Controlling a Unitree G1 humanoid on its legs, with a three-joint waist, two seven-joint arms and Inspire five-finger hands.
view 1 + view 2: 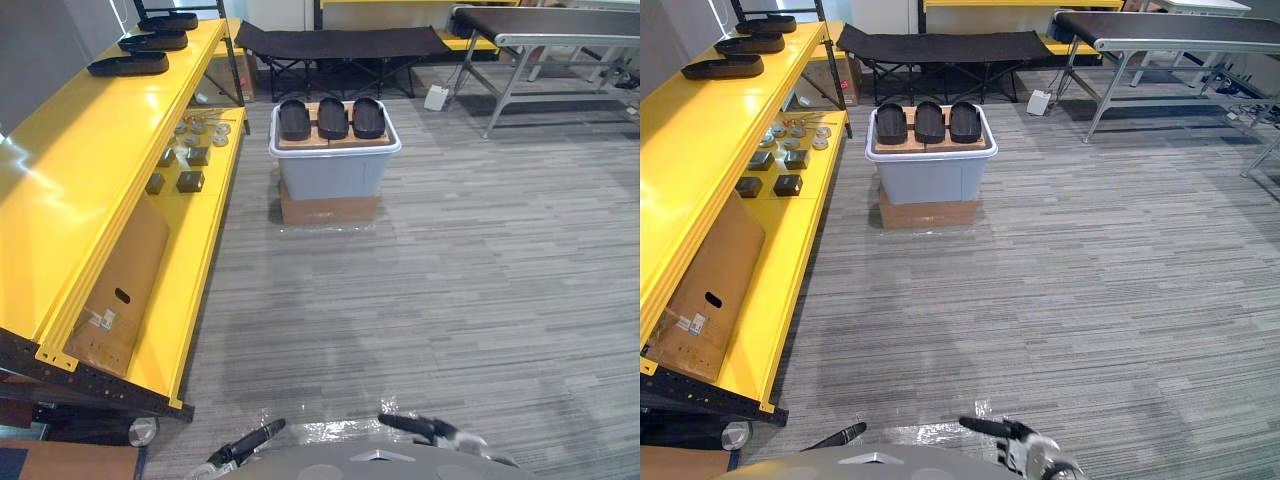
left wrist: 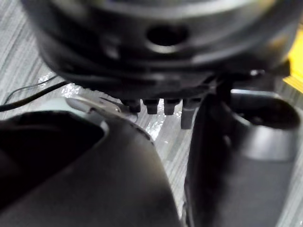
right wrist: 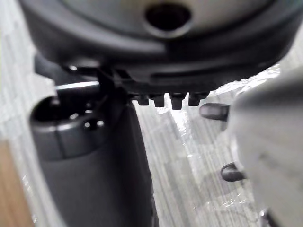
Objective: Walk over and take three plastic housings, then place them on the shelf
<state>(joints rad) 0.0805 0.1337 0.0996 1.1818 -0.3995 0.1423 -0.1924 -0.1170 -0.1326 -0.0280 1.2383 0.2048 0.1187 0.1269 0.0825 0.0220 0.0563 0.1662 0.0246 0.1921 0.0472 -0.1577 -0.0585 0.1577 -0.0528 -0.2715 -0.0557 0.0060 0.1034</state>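
Stands well apart from the three plastic housings, lined up side by side on a board atop a grey bin, itself on a cardboard box across the carpeted floor. Sees three more housings on top of the yellow shelf at left. Holds nothing in the left hand or right hand, both low, fingers loosely straight.

Black plastic housings, set out in two groups of three.

Three oval housings are laid side by side, close together, on a wooden board atop a grey bin well across the floor. Three similar housings are lined up one behind another, apart, along the top of the yellow shelf at the left.
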